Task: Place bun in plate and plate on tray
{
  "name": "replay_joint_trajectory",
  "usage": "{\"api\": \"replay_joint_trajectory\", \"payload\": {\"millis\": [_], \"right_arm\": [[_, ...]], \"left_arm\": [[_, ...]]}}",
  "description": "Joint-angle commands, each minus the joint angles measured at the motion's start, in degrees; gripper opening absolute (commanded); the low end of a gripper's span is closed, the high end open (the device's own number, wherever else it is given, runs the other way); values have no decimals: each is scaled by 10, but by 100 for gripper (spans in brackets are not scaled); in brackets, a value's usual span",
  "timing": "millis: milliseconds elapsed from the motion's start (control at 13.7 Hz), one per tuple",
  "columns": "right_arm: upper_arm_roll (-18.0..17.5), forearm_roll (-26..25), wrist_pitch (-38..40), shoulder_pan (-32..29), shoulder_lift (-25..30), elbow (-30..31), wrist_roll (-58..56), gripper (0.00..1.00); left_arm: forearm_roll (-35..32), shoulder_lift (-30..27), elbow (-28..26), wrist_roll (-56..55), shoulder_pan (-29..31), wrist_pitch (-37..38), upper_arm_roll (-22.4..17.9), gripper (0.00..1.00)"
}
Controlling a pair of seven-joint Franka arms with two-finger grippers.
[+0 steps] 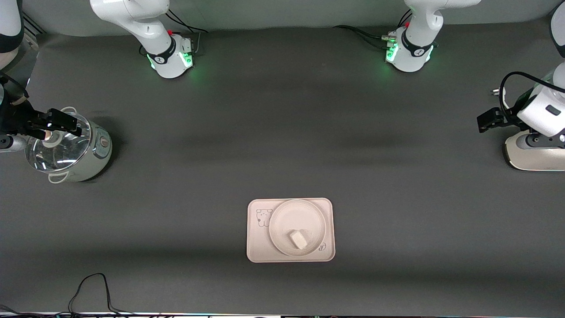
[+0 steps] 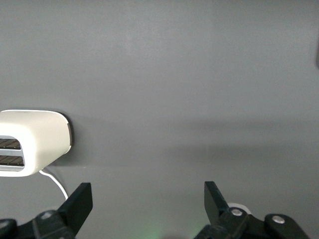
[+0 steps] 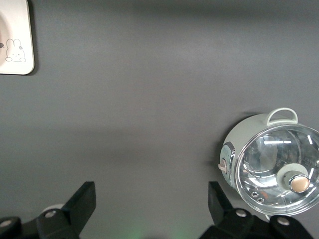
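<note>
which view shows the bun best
The front view: the bun lies whole in the plate on the tray. The right wrist view catches only a tray corner, no bun; the left wrist view shows none of it.

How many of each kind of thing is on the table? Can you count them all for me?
Bun: 1
Plate: 1
Tray: 1
Pot with glass lid: 1
Toaster: 1
Total: 5
</note>
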State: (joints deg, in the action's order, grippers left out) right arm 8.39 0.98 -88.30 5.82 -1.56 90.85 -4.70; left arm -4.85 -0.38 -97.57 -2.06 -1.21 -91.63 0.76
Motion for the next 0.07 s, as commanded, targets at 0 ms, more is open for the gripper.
{"api": "replay_joint_trajectory", "payload": {"millis": [0], "right_arm": [[3, -14, 5, 6, 14, 13, 2, 100]], "left_arm": [[-7, 6, 14, -8, -3, 8, 0, 100]]}}
